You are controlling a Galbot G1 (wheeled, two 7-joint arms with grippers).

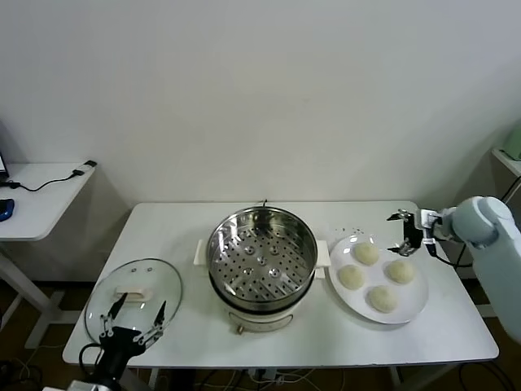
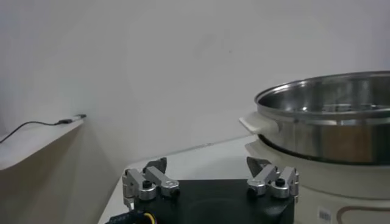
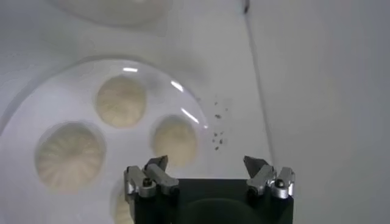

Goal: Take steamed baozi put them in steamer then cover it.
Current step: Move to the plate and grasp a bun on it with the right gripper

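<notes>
Centrally on the white bench [image 1: 187, 224] stands the steamer [image 1: 261, 259], a shiny steel pot on a white base with side handles, its perforated tray bare. On the steamer's right side lies a white plate [image 1: 411, 309] carrying the four steamed baozi [image 1: 351, 277], well spaced from one another. On the steamer's left side the cover [image 1: 135, 300] rests flat near the bench's front corner, its white handle up. Behind the steamer rises a plain white wall [image 1: 260, 90], and far off to its left a second white desk [image 1: 37, 204] holds a dark cable.

Above the far edge of the plate hovers the right pincer [image 1: 404, 232], its fingers spread wide and holding nothing; its wrist view looks down on the buns. The left pincer [image 1: 130, 319] hovers high at the bench's front edge over the cover, likewise wide apart and empty.
</notes>
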